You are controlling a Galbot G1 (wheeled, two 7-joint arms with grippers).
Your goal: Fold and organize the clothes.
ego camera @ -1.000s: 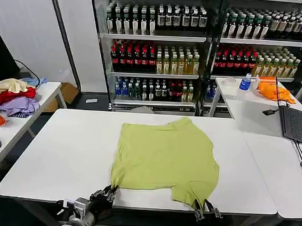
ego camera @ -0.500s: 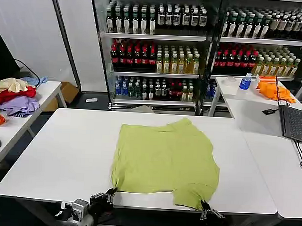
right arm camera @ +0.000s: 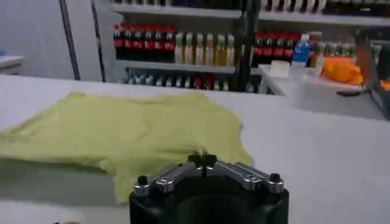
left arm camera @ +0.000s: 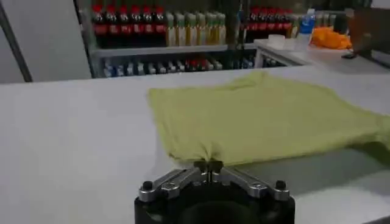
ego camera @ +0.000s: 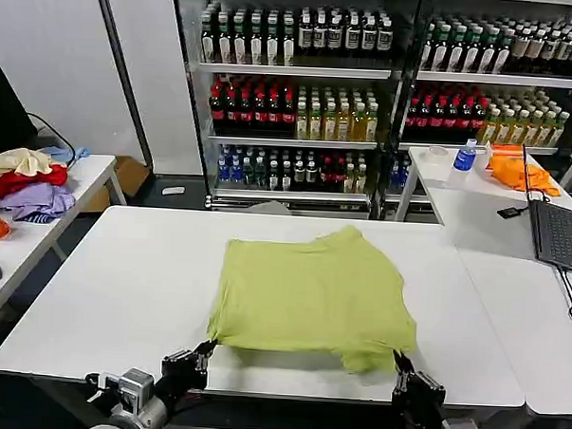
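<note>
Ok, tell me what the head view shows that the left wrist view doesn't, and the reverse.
Head view alone: both grippers, left and right, at the T-shirt's near edge, plus a clothes pile on the side table. Left wrist view alone: the jaws shut on a pinch of hem, seen close. Both: the shirt, white table, drink shelves.

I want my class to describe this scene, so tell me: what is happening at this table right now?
A two-armed robot is working on a yellow-green T-shirt spread on a white table. The left gripper is shut on the shirt's near left corner, and the right gripper is shut on its near right corner. Both sit at the table's near edge, with the near hem raised off the surface. The shirt is not yet folded. A pile of other clothes lies on a side table to the left.
</note>
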